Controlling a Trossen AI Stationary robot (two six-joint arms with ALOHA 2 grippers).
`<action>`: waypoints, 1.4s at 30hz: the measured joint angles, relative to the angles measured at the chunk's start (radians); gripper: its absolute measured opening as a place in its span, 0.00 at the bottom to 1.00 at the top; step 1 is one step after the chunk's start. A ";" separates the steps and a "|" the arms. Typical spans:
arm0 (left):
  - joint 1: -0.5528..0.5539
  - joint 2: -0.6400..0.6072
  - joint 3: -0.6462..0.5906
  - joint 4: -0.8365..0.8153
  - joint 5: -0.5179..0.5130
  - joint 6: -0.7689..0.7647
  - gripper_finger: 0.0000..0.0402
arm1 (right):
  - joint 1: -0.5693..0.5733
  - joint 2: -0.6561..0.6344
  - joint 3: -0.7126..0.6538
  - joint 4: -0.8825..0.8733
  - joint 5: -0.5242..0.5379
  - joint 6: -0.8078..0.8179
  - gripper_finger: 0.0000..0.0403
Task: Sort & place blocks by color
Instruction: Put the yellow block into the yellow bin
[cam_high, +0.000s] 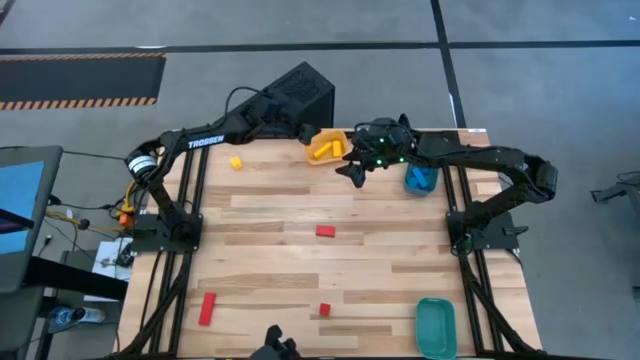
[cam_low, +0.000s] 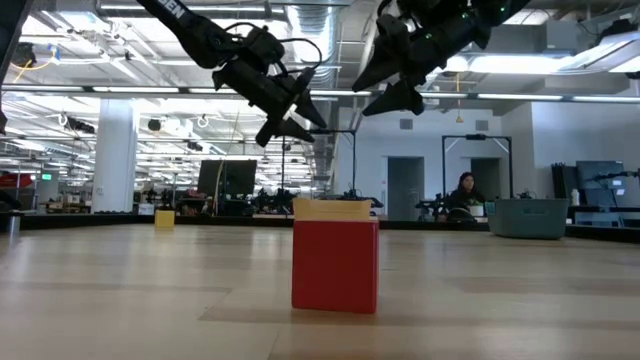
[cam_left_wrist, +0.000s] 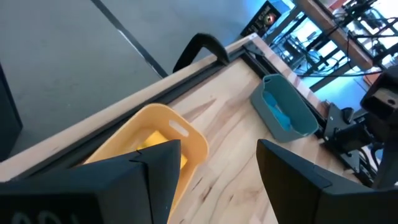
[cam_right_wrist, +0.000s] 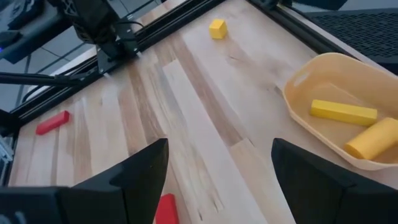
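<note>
- High view: a wood table (cam_high: 300, 230) on grey floor. Red bar (cam_high: 207, 308) near the front-left, long axis running front to back; a short red bar (cam_high: 325, 231) mid-table; a red cube near the front-centre; yellow cube (cam_high: 236, 162) at the back-left.
- Low view: a red block (cam_low: 335, 262) fills the foreground — both arms hang above it.
- Left wrist view: left gripper (cam_left_wrist: 214, 165) spread open over the orange tray (cam_left_wrist: 186, 134); blue tray (cam_left_wrist: 283, 112) beyond.
- Right wrist view: right gripper (cam_right_wrist: 217, 168) open, empty; yellow bar (cam_right_wrist: 343, 112) lies flat in the orange tray.
</note>
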 joint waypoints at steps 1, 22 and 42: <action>-0.003 0.000 0.000 -0.006 -0.001 0.000 0.48 | 0.002 0.000 0.000 0.000 0.000 0.000 0.75; -0.018 -0.012 0.000 -0.412 -0.128 0.137 0.48 | 0.068 0.228 0.000 0.309 -0.058 0.268 0.75; 0.009 -0.106 -0.001 -0.475 -0.179 0.233 0.48 | 0.055 0.363 0.174 0.352 -0.082 0.234 0.75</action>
